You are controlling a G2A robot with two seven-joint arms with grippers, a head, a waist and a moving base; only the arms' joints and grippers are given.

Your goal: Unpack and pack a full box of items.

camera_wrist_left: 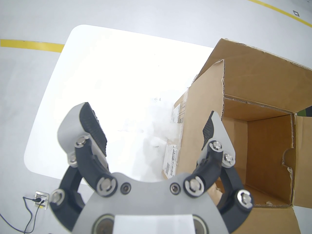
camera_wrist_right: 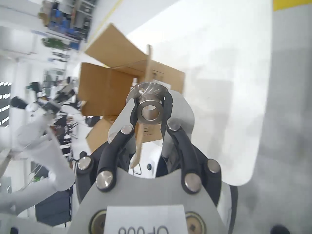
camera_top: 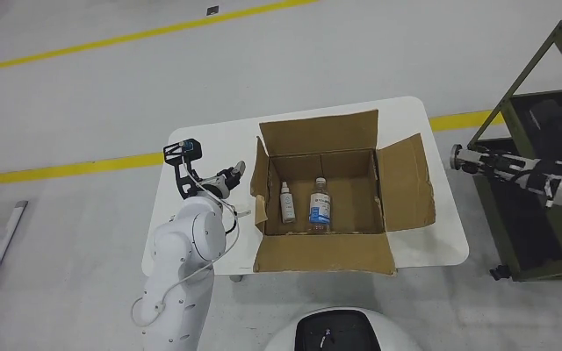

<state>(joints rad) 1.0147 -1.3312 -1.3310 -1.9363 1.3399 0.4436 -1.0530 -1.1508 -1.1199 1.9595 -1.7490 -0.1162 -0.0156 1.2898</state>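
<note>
Room: grey floor (camera_top: 132, 96) marked with yellow lines (camera_top: 79, 167). A white surface (camera_top: 219, 145) with rounded corners stands at centre.

Left side: the left hand (camera_wrist_left: 148, 115) hangs over the bare left part of the surface, just beside the left wall of the box. Its fingers are spread wide and hold nothing. The black ribbed pads (camera_wrist_left: 93, 127) face each other across the gap.

Centre: an open cardboard box (camera_top: 323, 253) sits on the surface with three flaps folded outward and the left one standing up. The left wall carries white stickers (camera_wrist_left: 171, 155) on its outside. The box holds two items, both lying flat on its floor toward the near left:
- a small white bottle (camera_top: 286, 202), on the left;
- a clear bottle with a blue label (camera_top: 320, 204), just to its right and apart from it.
The right half of the box floor is bare cardboard.

Right side: the right hand (camera_wrist_right: 150, 103) is off the surface, well to the right of the box, over a dark green cart (camera_top: 527, 219) standing on the floor. Its fingers are pressed onto a short metal sleeve with a flange (camera_wrist_right: 149, 112), whose bore faces the wrist camera.
</note>
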